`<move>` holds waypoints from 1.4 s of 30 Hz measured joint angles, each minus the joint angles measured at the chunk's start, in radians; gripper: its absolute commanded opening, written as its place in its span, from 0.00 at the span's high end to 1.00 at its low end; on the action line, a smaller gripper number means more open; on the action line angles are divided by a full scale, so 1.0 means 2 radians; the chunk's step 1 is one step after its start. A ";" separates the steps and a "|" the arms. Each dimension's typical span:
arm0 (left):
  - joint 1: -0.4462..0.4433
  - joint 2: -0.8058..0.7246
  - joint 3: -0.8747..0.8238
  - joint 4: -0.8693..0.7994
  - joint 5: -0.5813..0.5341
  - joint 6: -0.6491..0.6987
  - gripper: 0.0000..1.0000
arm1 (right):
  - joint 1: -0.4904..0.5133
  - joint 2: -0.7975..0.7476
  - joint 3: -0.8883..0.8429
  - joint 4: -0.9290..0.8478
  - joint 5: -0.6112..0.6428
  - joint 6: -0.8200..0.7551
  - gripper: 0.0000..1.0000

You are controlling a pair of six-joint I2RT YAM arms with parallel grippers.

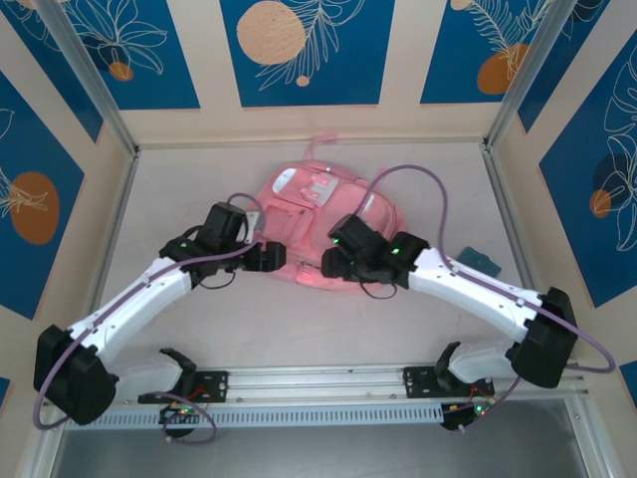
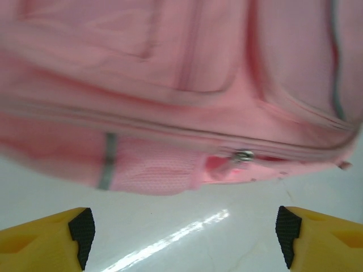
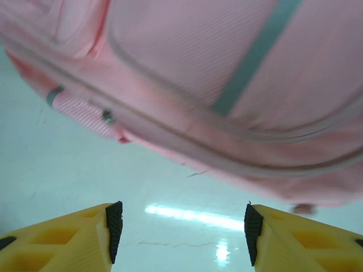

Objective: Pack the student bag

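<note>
You have the student bag (image 1: 309, 214) lying flat on the table (image 1: 299, 329), toward the back wall. Your left gripper (image 2: 184, 226) sits at its near-left edge, jaws wide and empty. Your right gripper (image 3: 181, 224) faces its near-right edge, jaws apart, holding nothing. A zip pull (image 2: 244, 154) shows ahead of the left gripper.

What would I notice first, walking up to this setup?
The big pink student bag lying flat in the middle of the pale table catches the eye first. Two white arms reach in from the near edge; the left gripper and right gripper both hang open at the bag's near side, holding nothing.
</note>
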 measured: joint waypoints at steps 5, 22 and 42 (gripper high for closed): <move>0.056 -0.027 -0.040 -0.002 -0.007 -0.047 0.12 | 0.062 0.101 0.063 -0.001 0.036 0.064 0.47; 0.103 -0.026 -0.062 0.024 0.004 -0.085 0.09 | 0.064 0.299 0.220 -0.079 0.089 0.156 0.59; 0.104 0.021 -0.077 0.110 0.087 -0.162 0.13 | 0.050 0.314 0.259 -0.136 0.116 0.111 0.84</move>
